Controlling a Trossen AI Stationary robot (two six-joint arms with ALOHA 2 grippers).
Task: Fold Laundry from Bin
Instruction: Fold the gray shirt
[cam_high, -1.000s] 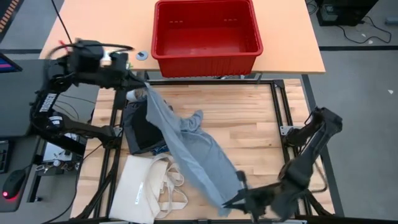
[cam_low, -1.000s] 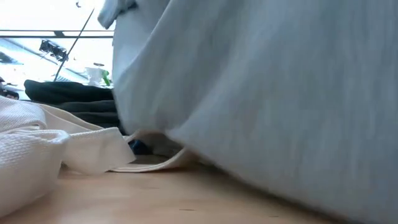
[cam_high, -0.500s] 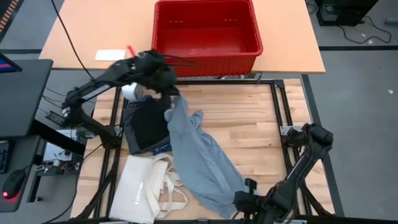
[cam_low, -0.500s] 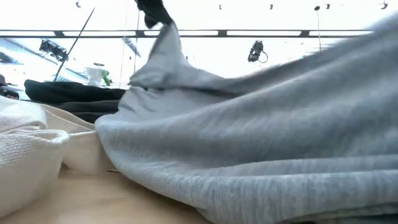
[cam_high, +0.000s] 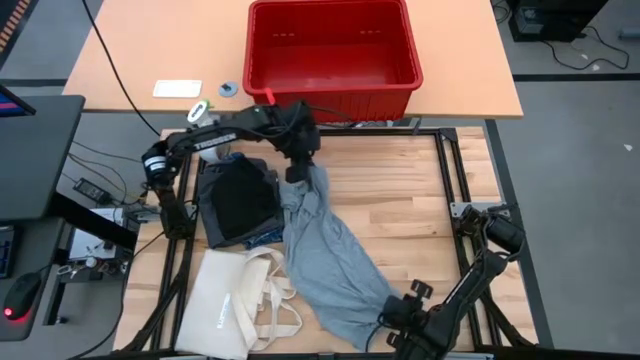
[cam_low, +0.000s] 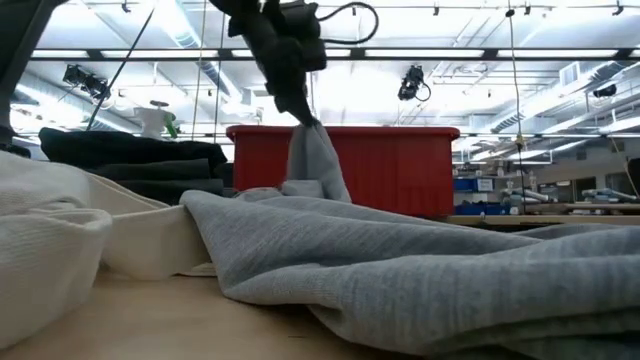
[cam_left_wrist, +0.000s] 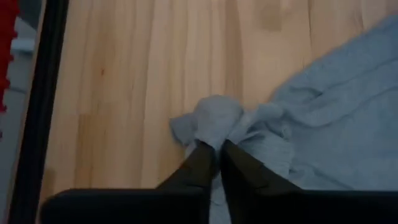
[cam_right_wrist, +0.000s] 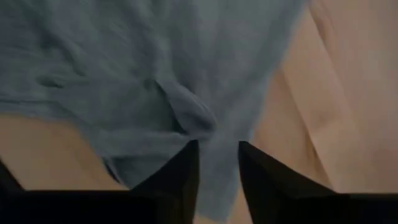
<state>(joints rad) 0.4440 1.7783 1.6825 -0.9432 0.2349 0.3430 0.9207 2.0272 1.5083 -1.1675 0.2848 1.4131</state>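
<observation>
Light grey garment (cam_high: 325, 250) spread diagonally across the wooden table (cam_high: 420, 210), from just in front of the red bin (cam_high: 330, 50) down to the near edge. Far end bunched and lifted slightly off the surface.

Left gripper (cam_high: 297, 172) positioned at that far end, near the bin's front wall. Fingers (cam_left_wrist: 202, 163) nearly together, pinching a small wad of the grey fabric between the tips; cloth seen hanging from the gripper in the low view (cam_low: 300, 112).

Right gripper (cam_high: 392, 318) positioned at the near end of the garment, close to the table's front edge. Fingers (cam_right_wrist: 186, 168) parted narrowly, a fold of grey fabric lying between them; firm hold on it not discernible.

Black garment (cam_high: 240, 200) lying left of the grey one, partly under it. Cream tote bag (cam_high: 235, 300) lying at the near left, touching the grey garment's edge.

Bin resting on the far tabletop, interior showing bare red floor.
</observation>
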